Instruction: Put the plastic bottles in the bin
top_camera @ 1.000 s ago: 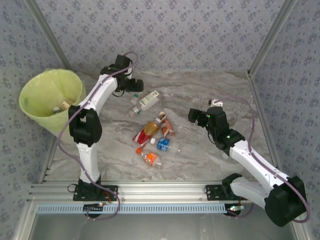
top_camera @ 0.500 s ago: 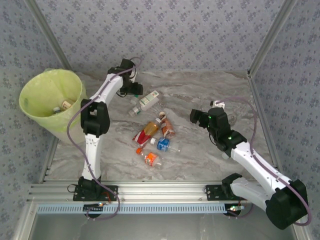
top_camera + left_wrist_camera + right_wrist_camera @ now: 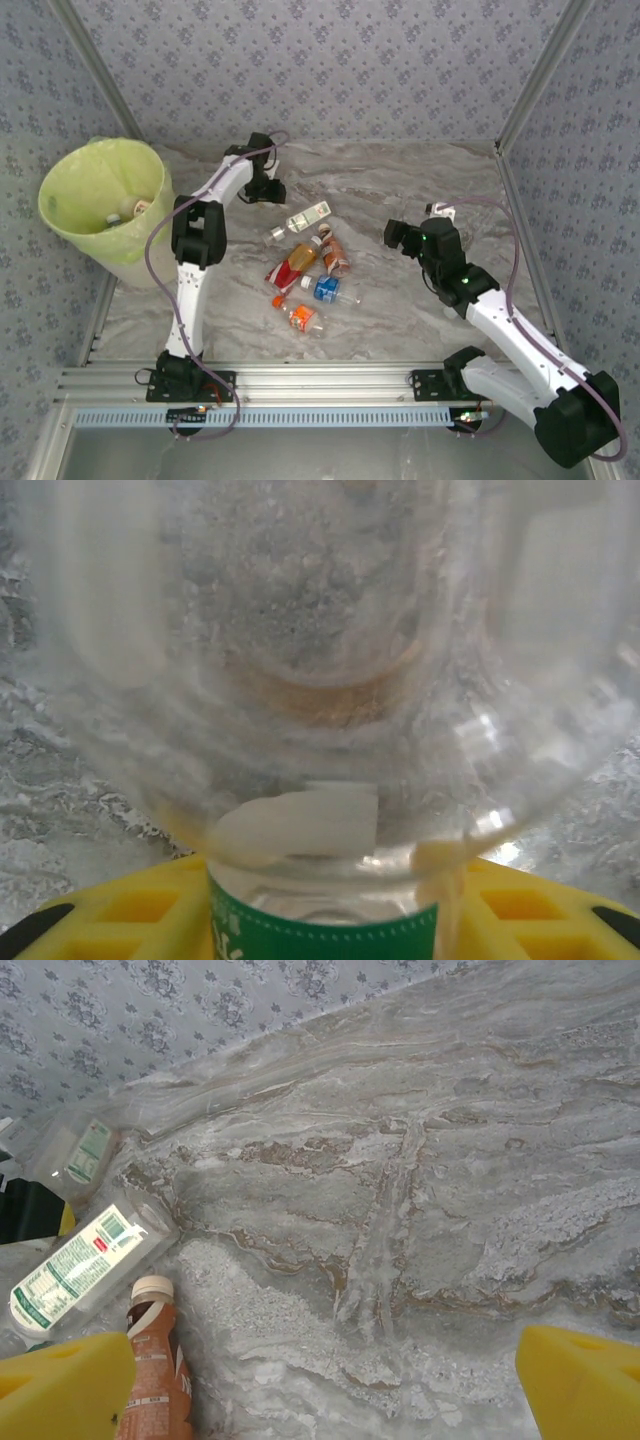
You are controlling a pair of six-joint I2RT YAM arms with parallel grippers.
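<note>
Small clear plastic bottles (image 3: 300, 262) with bright labels must go in the round white bin with the lime-green bag (image 3: 100, 240) on the left; a couple lie inside. The left arm reaches up the grey marble table (image 3: 420, 170), and the left gripper (image 3: 263, 186) has a clear green-label bottle (image 3: 320, 680) between its yellow fingers (image 3: 130, 910). I cannot tell if they squeeze it. This looks like the grab step; next it needs a squeeze, a lift, and a swing left over the bin. More bottles lie in the middle. The right gripper (image 3: 320, 1380) hangs high, fingers wide apart, holding nothing.
</note>
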